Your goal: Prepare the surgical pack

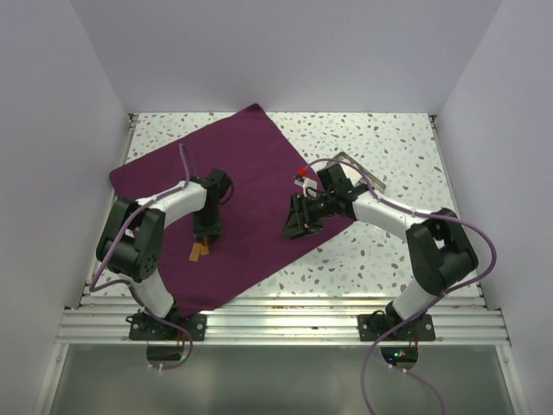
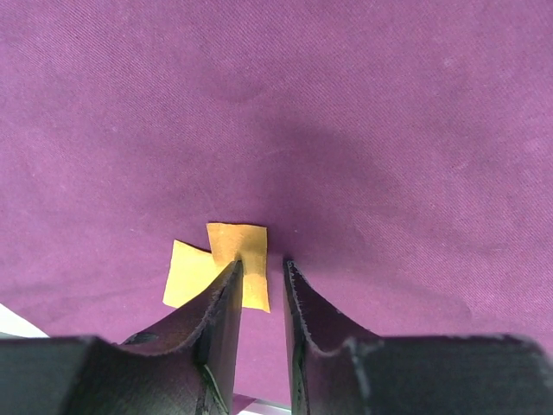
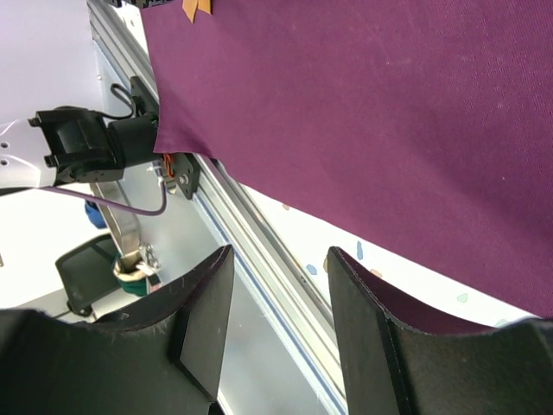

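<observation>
Left end effector (image 2: 262,270) has jaws narrowly parted, tips at the yellow tag (image 2: 233,244) on the surgical pack (image 2: 363,130); grip unclear. Right end effector (image 3: 281,259) hangs half open, empty.

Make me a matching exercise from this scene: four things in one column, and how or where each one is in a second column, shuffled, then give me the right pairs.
Things
1. surgical pack cloth
2. orange-yellow squares
3. left gripper
4. right gripper

States
A. jaws well apart, nothing between them, over the cloth's edge
B. spread out on the speckled table
C. jaws only narrowly apart, tips down at the squares
D. two pieces, overlapping, lying on the cloth

Pairs: 1-B, 2-D, 3-C, 4-A
</observation>
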You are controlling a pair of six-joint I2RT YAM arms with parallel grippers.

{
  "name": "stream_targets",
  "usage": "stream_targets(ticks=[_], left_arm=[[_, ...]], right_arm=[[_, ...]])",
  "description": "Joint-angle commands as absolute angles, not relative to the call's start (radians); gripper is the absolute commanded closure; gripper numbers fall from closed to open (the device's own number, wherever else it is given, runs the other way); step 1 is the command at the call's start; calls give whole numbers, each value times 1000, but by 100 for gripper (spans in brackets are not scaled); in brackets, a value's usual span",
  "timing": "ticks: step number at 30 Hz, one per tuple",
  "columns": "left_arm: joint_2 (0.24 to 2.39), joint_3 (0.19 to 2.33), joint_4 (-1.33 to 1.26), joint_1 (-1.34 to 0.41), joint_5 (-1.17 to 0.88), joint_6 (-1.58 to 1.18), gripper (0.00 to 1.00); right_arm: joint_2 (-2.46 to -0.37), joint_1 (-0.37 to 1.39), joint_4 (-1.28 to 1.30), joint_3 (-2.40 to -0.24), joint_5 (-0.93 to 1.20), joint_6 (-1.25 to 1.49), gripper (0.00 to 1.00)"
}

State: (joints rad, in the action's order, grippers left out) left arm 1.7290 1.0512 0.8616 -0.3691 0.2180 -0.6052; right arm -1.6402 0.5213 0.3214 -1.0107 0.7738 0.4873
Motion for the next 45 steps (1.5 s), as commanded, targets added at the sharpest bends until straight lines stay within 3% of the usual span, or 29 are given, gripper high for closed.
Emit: stream_targets(ticks=[1,14,16,17,28,34,42,45], left_arm=[[1726,1042,853,-374,247,-595,73],[1707,1000,825,-374,227,-594,85],[1698,1009,827,-374,225,-595,92],[1694,1014,828,-374,224,-595,100],[1520,1081,842,-379,15,-594,100],[1404,1091,778,-380,-197,-591,100],[1249,977,465,-380,-593,-686,100],[1201,925,343,-382,-687,-738,100]], right_arm=[[-1611,520,301,-1011,785,479,49],[-1611,522,299,-1014,781,482,50],[-1611,522,298,-1014,781,483,50],[-1612,522,296,-1014,781,482,50],[-1649,522,238,-1019,810,512,50],[-1663,523,145,-1025,894,538,50],[-1625,537,-170,-1000,1104,730,27],[-1611,555,-251,-994,1140,779,24]])
